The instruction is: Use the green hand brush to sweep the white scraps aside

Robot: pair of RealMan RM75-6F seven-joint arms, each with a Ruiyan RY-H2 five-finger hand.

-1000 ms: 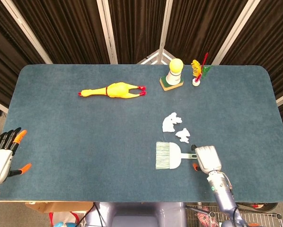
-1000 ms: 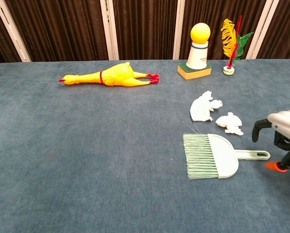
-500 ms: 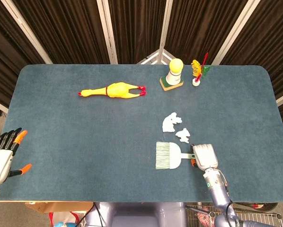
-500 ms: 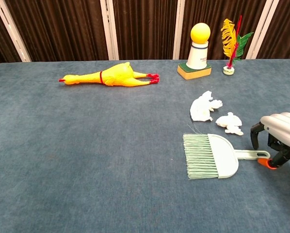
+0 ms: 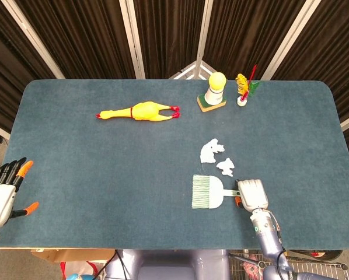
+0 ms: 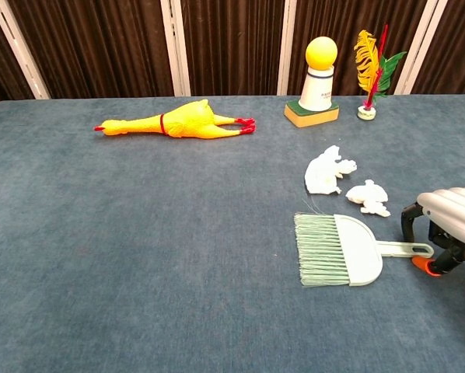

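Observation:
The green hand brush (image 5: 208, 191) lies flat on the blue table, bristles to the left and its thin handle (image 6: 403, 249) pointing right. Two white scraps (image 5: 211, 150) (image 5: 226, 167) lie just beyond it; the chest view shows the larger scrap (image 6: 326, 172) and the smaller one (image 6: 368, 196). My right hand (image 6: 450, 214) arches over the handle's end, dark fingers on the far side and the orange-tipped thumb on the near side, with gaps still showing around the handle. In the head view the right hand (image 5: 251, 194) covers the handle's tip. My left hand (image 5: 2, 195) hovers with fingers spread off the table's front left corner.
A yellow rubber chicken (image 5: 140, 111) lies at the back centre-left. A white post with a yellow ball on a green base (image 5: 213, 93) and a small feather ornament (image 5: 244, 88) stand at the back right. The table's front edge (image 5: 163, 246) runs well in front of the brush.
My right hand has dropped lower, so its fingers and thumb now stand either side of the brush handle's end. The brush, the scraps and the left hand have stayed put.

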